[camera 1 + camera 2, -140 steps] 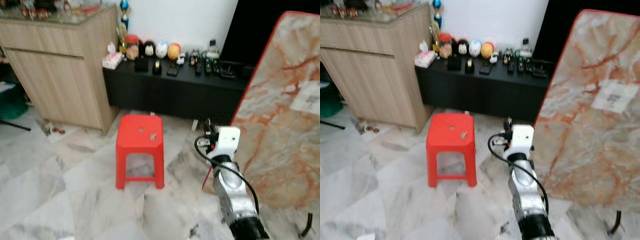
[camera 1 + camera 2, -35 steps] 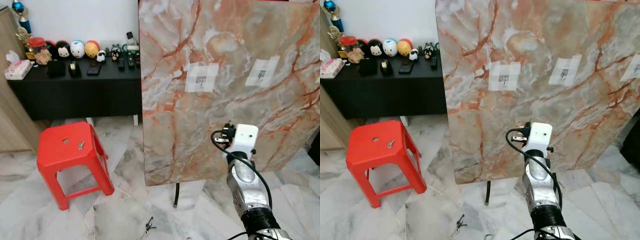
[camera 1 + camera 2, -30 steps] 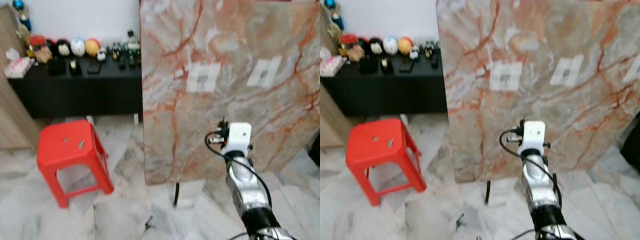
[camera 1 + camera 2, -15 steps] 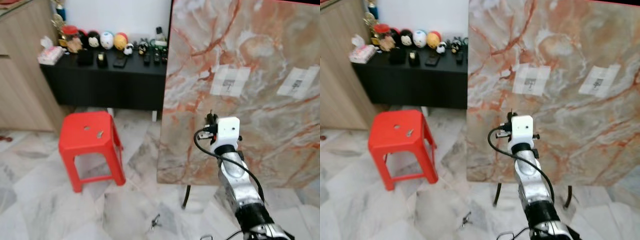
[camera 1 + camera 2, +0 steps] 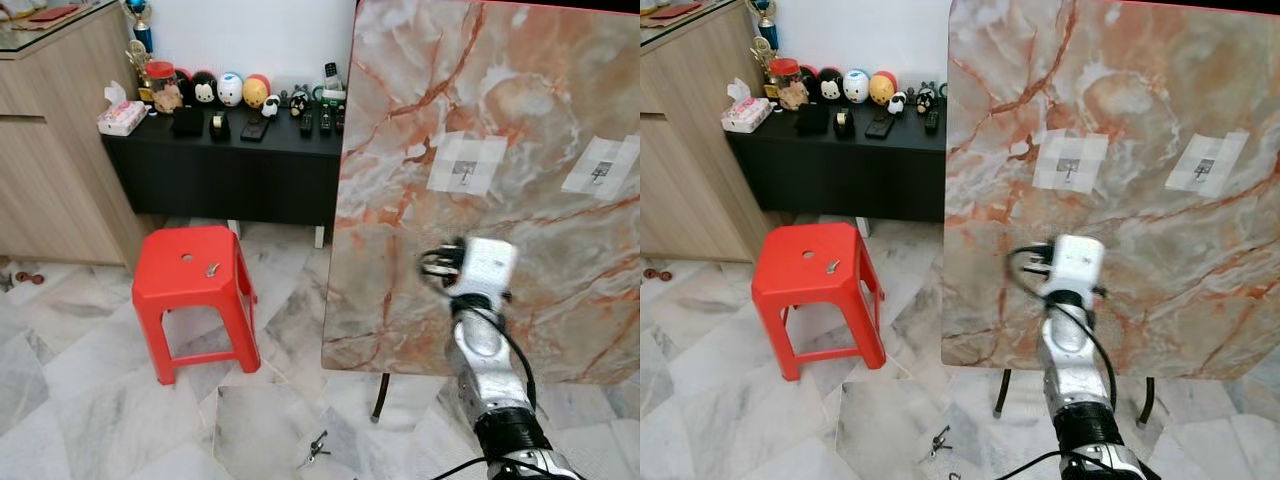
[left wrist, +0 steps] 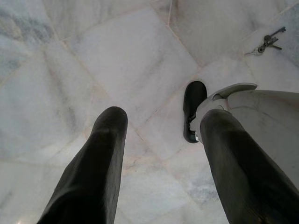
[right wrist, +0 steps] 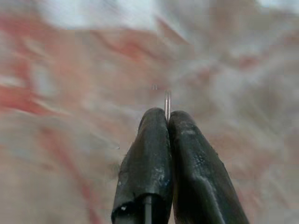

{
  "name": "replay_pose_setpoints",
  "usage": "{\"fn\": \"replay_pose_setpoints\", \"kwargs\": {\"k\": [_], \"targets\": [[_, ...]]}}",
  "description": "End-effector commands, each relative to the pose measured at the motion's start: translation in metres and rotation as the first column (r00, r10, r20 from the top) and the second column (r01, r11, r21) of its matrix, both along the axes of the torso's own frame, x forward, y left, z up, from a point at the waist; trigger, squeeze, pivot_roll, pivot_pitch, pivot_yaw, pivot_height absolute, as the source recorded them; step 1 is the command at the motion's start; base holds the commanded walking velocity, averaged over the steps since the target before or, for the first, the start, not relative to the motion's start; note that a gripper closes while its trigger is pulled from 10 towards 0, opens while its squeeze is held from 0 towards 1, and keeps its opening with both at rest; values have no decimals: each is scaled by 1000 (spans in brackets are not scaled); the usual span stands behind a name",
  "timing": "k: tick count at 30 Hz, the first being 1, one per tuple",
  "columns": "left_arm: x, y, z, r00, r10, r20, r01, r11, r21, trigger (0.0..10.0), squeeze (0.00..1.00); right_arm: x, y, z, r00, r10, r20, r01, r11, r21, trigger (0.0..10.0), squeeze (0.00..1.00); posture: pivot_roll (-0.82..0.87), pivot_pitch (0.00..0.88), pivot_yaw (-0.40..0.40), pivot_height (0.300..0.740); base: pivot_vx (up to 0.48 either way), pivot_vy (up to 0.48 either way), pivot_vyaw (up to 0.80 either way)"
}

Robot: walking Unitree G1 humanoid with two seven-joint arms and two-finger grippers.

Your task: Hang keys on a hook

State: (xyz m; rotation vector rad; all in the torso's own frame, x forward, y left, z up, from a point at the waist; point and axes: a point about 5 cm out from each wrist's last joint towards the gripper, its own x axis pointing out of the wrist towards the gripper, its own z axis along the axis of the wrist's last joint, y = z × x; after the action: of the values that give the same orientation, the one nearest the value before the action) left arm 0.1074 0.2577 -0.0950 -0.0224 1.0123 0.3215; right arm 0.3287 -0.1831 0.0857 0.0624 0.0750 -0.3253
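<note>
The right gripper [image 7: 167, 114] is pinched fully closed on a key [image 7: 167, 99]. Just a thin sliver of metal, seen edge-on, pokes out past the fingertips. Its long axis carries on in line with the fingers and points straight at the marble board [image 5: 520, 90], which is blurred close behind it in the right wrist view.

The right arm [image 5: 486, 375] reaches up and forward from the lower right of the head views. Its forearm is nearly vertical and its white wrist housing [image 5: 482, 268] is in front of the lower left part of the board. The fingers are hidden behind that housing in the head views, so how near the key's tip is to the board cannot be told.

The board stands upright on thin dark legs [image 5: 378, 396]. It carries two pale taped patches, each with a small hook: the nearer hook [image 5: 463, 166] is above the wrist housing, towards the board's middle, and the other hook [image 5: 600, 168] is by the right edge.

The left gripper [image 6: 163, 126] hangs with its fingers spread wide and nothing in them, aimed down at the marble floor [image 6: 93, 60] beside the robot's black foot [image 6: 193, 110].

A bunch of loose keys [image 5: 315, 450] lies on the floor, below the board's lower left corner. A separate small key [image 5: 212, 268] rests on the top of the red stool [image 5: 195, 290], near its right edge. The stool stands left of the board, in front of the black console [image 5: 230, 165]
</note>
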Motion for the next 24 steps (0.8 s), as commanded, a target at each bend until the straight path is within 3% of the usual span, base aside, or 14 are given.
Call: {"fn": "replay_pose_setpoints", "kwargs": {"k": [1,4,24], "targets": [[1,-3,-1,1000,-6,-9,6,1000,-2,10000,0,1,1,3,1000,15,15,-15,1000,-6,10000,0,-6,0,-79,740,0,0,0],[1,-3,-1,1000,-8,-8,8,1000,-1,10000,0,1,6,8,998,43,52,-43,999,6,10000,0,-7,0,-79,740,0,0,0],[-4,1,-1,1000,15,-3,-15,1000,-11,10000,0,0,19,6,995,87,39,-88,996,34,10000,0,-4,0,-79,740,0,0,0]]}}
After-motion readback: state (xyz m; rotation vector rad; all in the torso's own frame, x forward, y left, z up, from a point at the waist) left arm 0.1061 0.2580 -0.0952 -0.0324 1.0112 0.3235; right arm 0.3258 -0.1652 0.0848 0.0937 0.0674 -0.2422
